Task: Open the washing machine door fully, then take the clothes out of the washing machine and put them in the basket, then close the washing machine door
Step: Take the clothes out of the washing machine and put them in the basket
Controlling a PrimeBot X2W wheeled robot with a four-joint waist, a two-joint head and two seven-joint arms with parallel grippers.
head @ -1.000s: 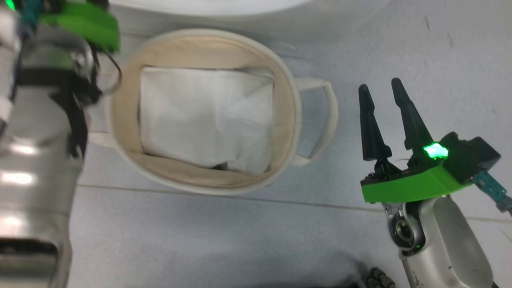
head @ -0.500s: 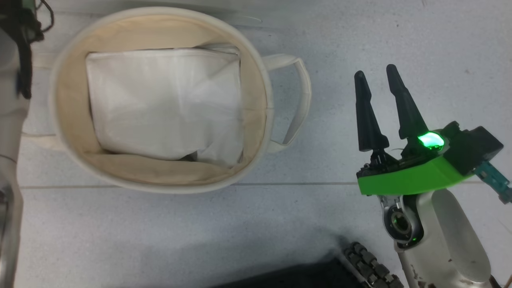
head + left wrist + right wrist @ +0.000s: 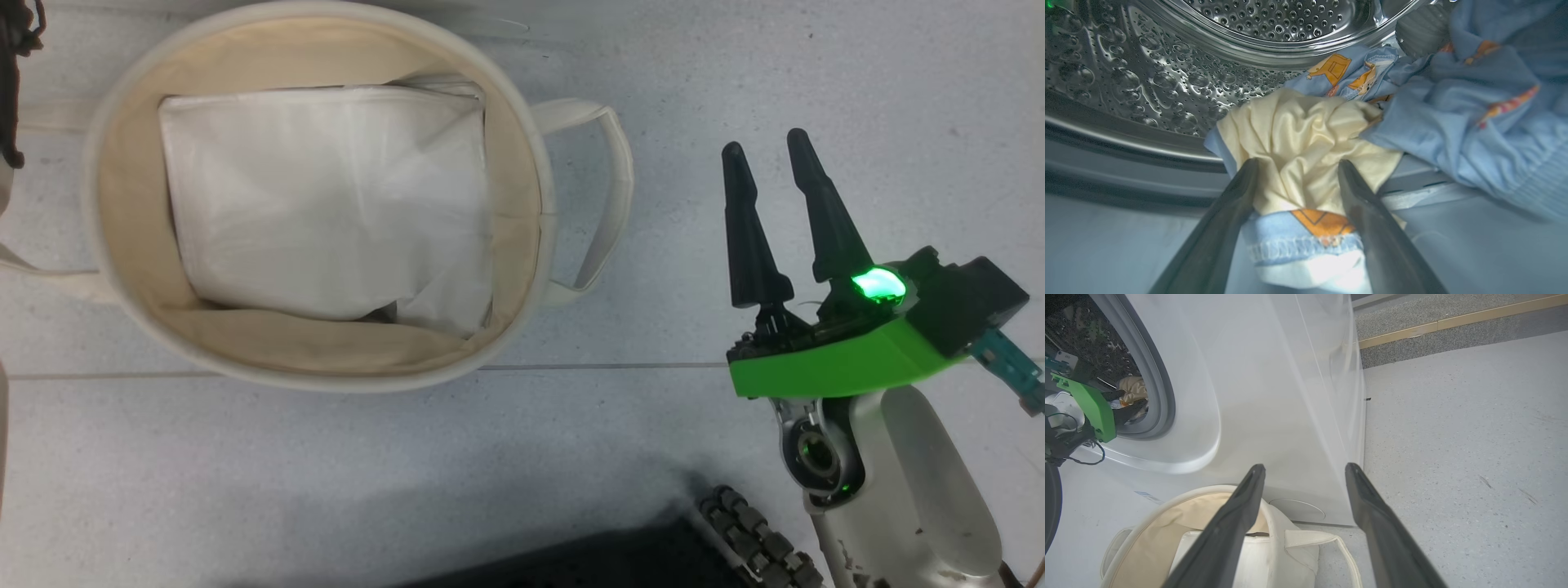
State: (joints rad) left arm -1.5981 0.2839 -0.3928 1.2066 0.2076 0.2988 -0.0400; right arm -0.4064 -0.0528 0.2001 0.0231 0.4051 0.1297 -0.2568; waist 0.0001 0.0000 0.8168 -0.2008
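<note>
In the left wrist view, the left gripper (image 3: 1298, 163) straddles the cream fold of the clothes (image 3: 1306, 134) at the lip of the drum (image 3: 1167, 81). The head view shows the basket (image 3: 535, 204) holding a white sheet (image 3: 326, 204). The right gripper (image 3: 763, 143) is spread and empty beside the basket's handle, over bare floor (image 3: 857, 65). The right wrist view shows the washer (image 3: 1274, 396) just behind the basket.

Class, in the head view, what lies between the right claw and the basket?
Bare grey floor, seen in the head view. The basket has a loop handle reaching toward the open right claw; nothing lies in the gap.
</note>
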